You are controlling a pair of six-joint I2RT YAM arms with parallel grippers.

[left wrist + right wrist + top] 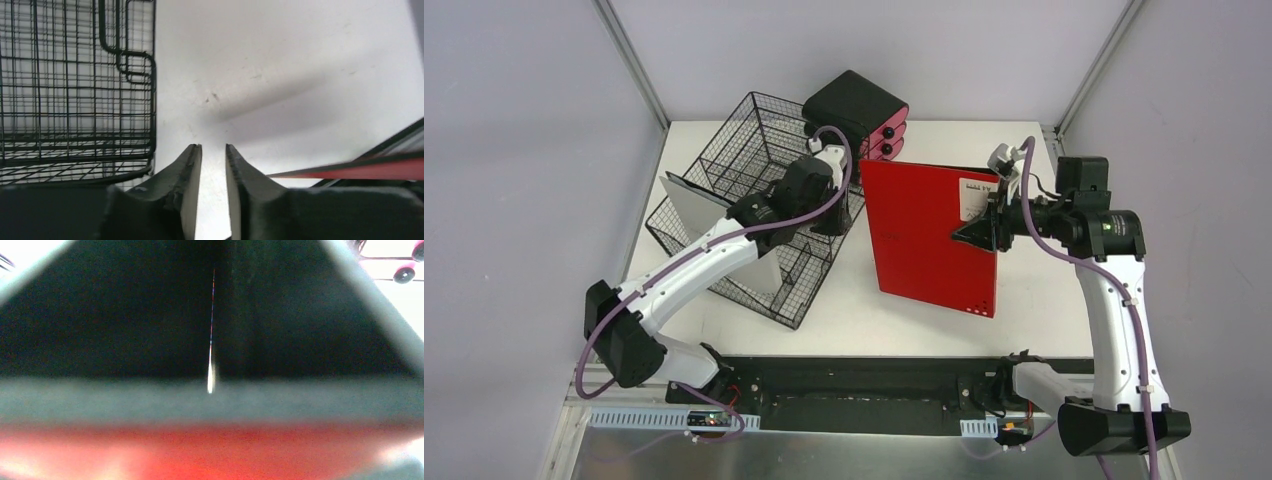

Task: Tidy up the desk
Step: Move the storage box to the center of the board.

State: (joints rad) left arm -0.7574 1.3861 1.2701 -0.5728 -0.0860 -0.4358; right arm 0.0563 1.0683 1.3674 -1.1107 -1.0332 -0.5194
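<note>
The white desk [904, 325] carries a black wire basket [744, 150] at the left. My right gripper [984, 233] is shut on the right edge of a red notebook [929, 235] with a white label and holds it upright above the desk's middle. In the right wrist view the dark fingers fill the frame, with the red cover [210, 450] blurred below. My left gripper [829, 218] hangs high between the basket and the notebook. Its jaws stand a narrow gap apart, empty, over bare desk [280, 60]. The notebook's edge [360, 169] shows at its right.
A black box with red drawer fronts [856, 105] stands at the back behind the basket. White flat sheets [692, 205] stand in the basket's left compartments. The basket's corner [75, 90] is just left of my left fingers. Grey walls enclose the desk.
</note>
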